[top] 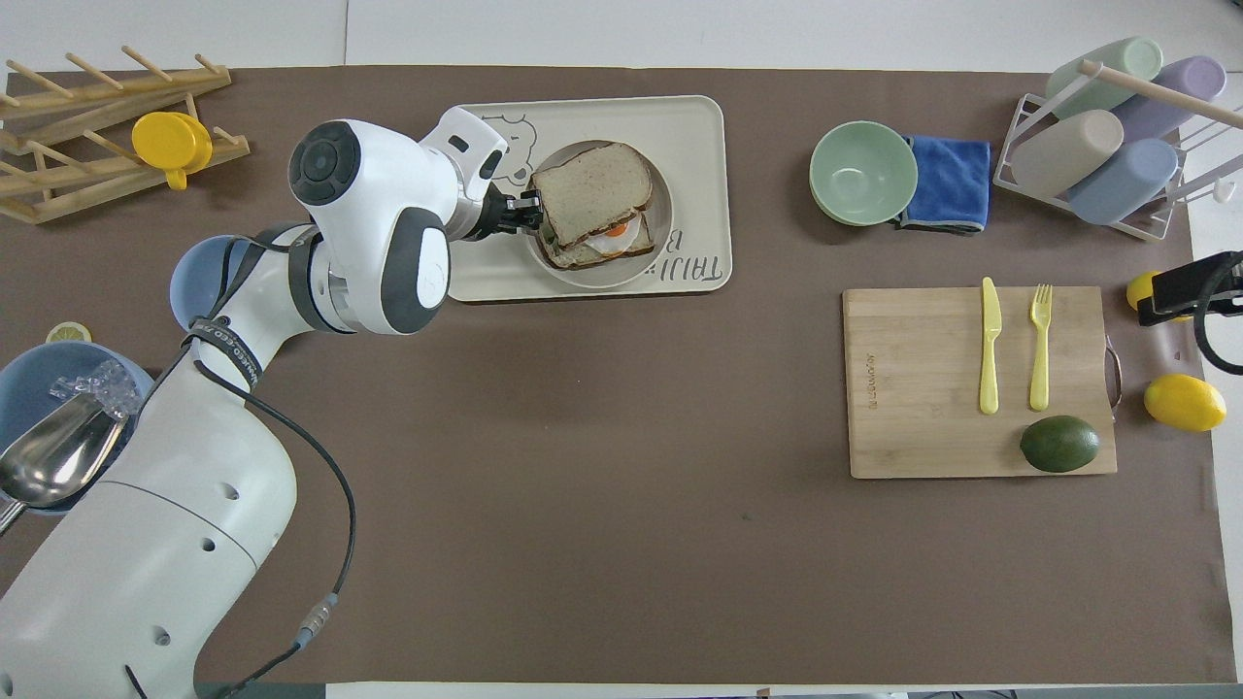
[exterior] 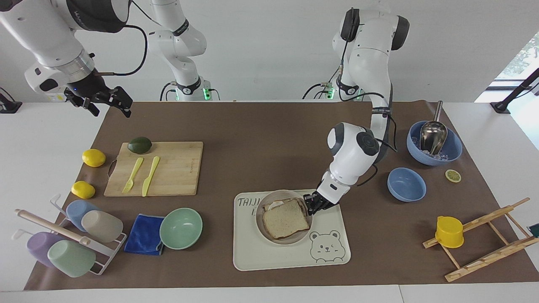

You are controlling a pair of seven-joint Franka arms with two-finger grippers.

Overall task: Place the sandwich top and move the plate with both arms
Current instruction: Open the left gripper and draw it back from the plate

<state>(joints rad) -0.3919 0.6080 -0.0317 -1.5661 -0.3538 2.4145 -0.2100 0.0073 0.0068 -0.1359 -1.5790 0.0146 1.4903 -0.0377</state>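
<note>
The sandwich top (exterior: 285, 219) lies on the egg toast (top: 612, 238) in the small round plate (exterior: 262, 227), which sits on the bear-printed tray (exterior: 269, 256). My left gripper (exterior: 309, 205) is low at the plate's rim toward the left arm's end of the table and is opening. In the overhead view it (top: 529, 209) meets the slice (top: 592, 180) at the plate's (top: 602, 280) edge. My right gripper (exterior: 107, 103) waits open, raised over the table's corner by the right arm, away from the plate.
A mint-green bowl (exterior: 181, 228) and a blue cloth (exterior: 144, 235) lie beside the tray toward the right arm's end. A cutting board (exterior: 168, 168) carries an avocado, fork and knife. Two blue bowls (exterior: 406, 184) and a wooden rack (exterior: 480, 240) stand toward the left arm's end.
</note>
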